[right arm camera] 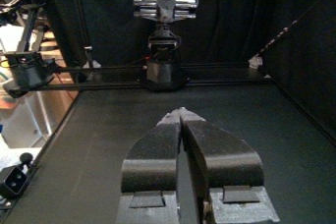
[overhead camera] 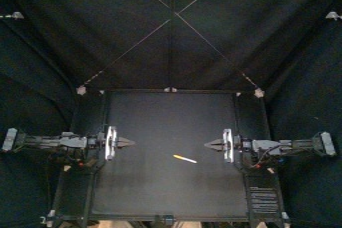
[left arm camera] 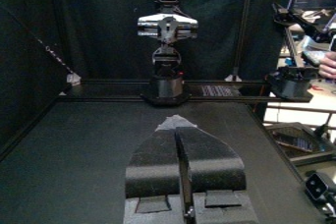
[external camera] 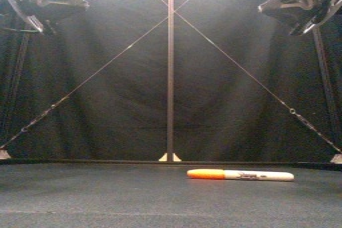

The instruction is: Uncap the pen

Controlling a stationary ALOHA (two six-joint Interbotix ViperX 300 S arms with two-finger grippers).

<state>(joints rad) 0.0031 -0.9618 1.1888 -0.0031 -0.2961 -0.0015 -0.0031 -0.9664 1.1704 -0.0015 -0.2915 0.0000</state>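
Black arms (overhead camera: 47, 142), silver cross-plates (overhead camera: 110, 142), grey hands (left arm camera: 179, 122).

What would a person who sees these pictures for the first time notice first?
The one loose thing draws the eye: a pen with an orange end and a white barrel, lying flat on the black table, a little right of the middle. Next come the left end effector and the right end effector, both shut, facing each other from the two sides, neither touching the pen.
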